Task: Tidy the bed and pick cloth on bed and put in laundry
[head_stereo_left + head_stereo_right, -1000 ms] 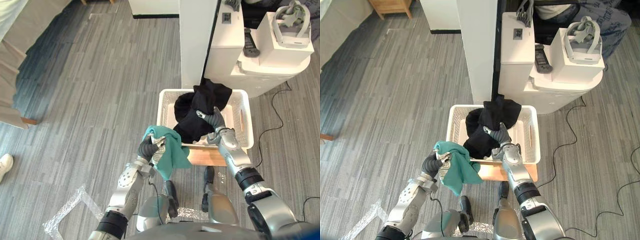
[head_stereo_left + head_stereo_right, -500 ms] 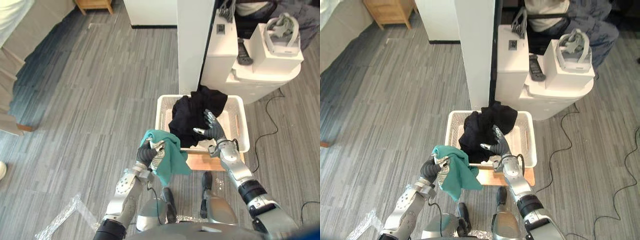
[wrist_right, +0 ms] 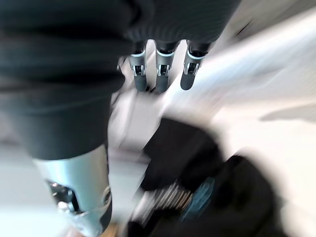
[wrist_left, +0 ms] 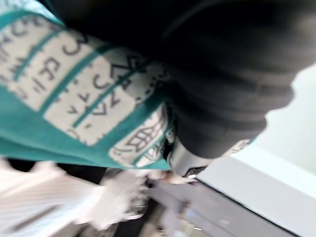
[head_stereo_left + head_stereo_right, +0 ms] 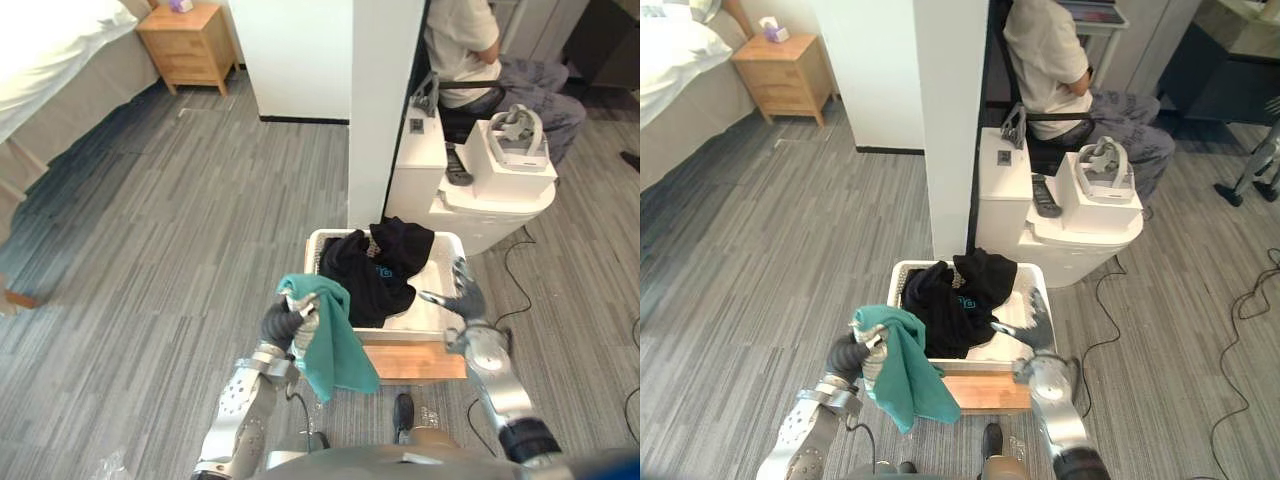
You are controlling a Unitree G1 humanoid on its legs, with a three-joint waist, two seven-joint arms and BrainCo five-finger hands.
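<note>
Your left hand (image 5: 283,322) has its fingers clamped round the one teal cloth (image 5: 330,345), which hangs lengthwise straight down from the fist, just off the near-left corner of the single white laundry basket (image 5: 420,320). The basket lies ahead and to the right of those fingers. One black cloth (image 5: 378,265) is heaped inside (mostly its left half). Your right hand (image 5: 465,298) hovers over the basket's right side, fingers spread, holding nothing.
</note>
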